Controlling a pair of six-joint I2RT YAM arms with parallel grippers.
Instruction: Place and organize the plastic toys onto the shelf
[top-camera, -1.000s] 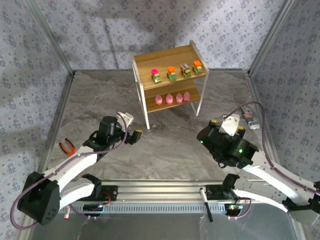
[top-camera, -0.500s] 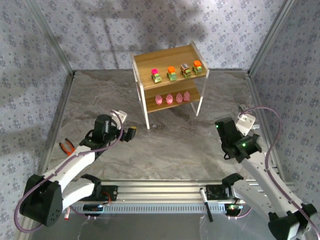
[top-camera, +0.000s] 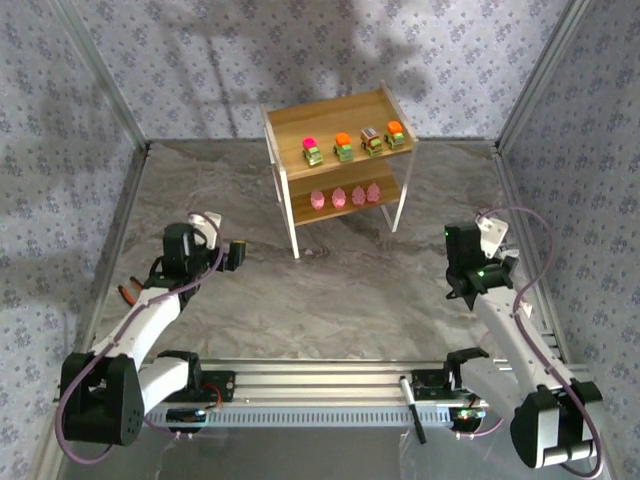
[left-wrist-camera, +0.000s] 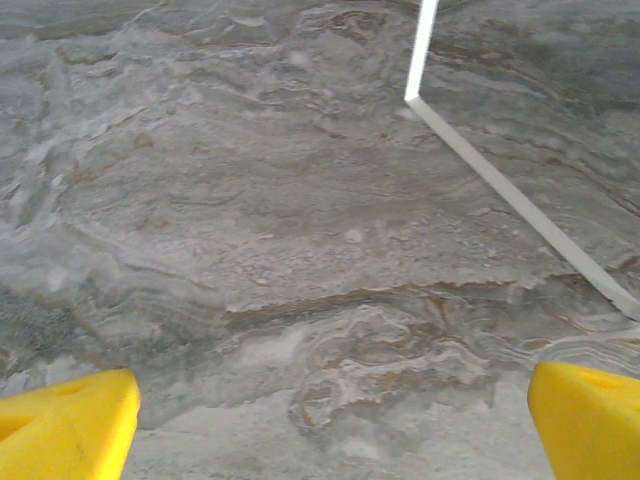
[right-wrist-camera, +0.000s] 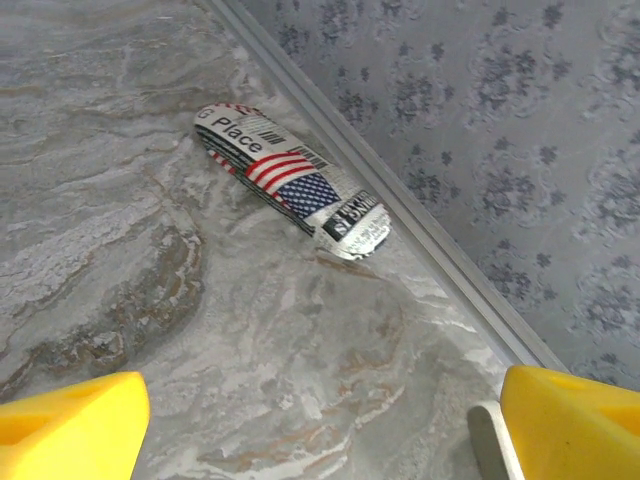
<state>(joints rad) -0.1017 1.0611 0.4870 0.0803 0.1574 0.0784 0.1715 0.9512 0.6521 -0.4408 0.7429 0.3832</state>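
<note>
The shelf (top-camera: 345, 118) stands at the back middle of the table. Four little cars (top-camera: 343, 147) sit in a row on its top tier, and four pink figures (top-camera: 338, 197) line its lower tier. My left gripper (top-camera: 238, 254) hovers low over bare table, left of the shelf's front left leg. It is open and holds nothing, its yellow fingertips (left-wrist-camera: 65, 420) wide apart, with the shelf's white foot rail (left-wrist-camera: 500, 185) ahead. My right gripper (top-camera: 465, 242) is near the right wall, also open and holding nothing, its yellow fingertips (right-wrist-camera: 70, 420) spread over the table.
Orange-handled pliers (top-camera: 130, 293) lie by the left wall, beside the left arm. A flat printed packet with a flag pattern (right-wrist-camera: 290, 180) lies against the right wall's metal rail (right-wrist-camera: 420, 220). Marbled table surface stretches between the two arms.
Both arms have pulled away from the middle. The left gripper swung left toward the wall, and the right gripper swung right and back toward the right wall. The toys have not moved.
</note>
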